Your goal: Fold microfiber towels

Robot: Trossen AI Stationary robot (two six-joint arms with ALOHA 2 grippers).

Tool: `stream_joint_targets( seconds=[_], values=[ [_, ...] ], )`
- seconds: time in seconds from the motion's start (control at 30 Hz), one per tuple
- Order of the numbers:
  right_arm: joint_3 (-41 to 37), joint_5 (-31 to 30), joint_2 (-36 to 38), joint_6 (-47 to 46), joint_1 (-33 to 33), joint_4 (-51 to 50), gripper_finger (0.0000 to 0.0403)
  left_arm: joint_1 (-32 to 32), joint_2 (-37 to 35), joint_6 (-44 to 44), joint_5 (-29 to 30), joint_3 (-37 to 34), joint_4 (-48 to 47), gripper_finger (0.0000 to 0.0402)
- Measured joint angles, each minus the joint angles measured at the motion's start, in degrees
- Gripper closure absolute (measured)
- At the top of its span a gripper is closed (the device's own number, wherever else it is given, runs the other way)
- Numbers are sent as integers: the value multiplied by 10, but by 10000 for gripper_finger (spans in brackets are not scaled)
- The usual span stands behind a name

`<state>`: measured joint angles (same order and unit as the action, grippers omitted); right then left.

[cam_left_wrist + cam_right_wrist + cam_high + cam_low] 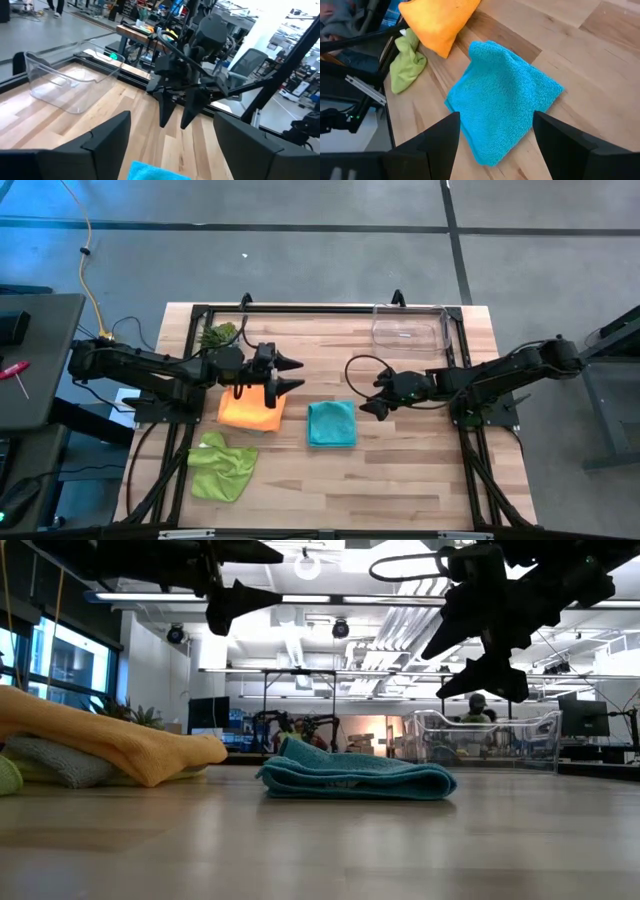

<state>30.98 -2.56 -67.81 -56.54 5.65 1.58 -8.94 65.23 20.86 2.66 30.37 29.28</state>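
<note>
A folded teal towel (331, 423) (502, 95) lies flat at the table's middle. To its left an orange towel (250, 410) (120, 745) rests on top of a grey towel (60, 765). A crumpled lime green towel (222, 467) (407, 62) lies near the front left. My left gripper (295, 374) (171, 120) hangs open above the orange towel's right edge, fingers nearly level and holding nothing. My right gripper (372, 395) (495, 120) hovers open above and to the right of the teal towel, slanting down toward it.
A clear plastic bin (410, 325) (65, 85) stands at the table's far right. A small green spiky plant (218, 335) sits at the far left. Bare wood shows along the near edge and right of the teal towel. A black frame (300, 308) borders the table.
</note>
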Motion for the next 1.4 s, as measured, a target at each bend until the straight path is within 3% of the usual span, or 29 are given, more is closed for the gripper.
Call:
stream_joint_targets(
  seconds=[1.4],
  values=[
    [0,7,0,-56,0,-17,160,0,0,30,-9,0,-30,114]
  ],
)
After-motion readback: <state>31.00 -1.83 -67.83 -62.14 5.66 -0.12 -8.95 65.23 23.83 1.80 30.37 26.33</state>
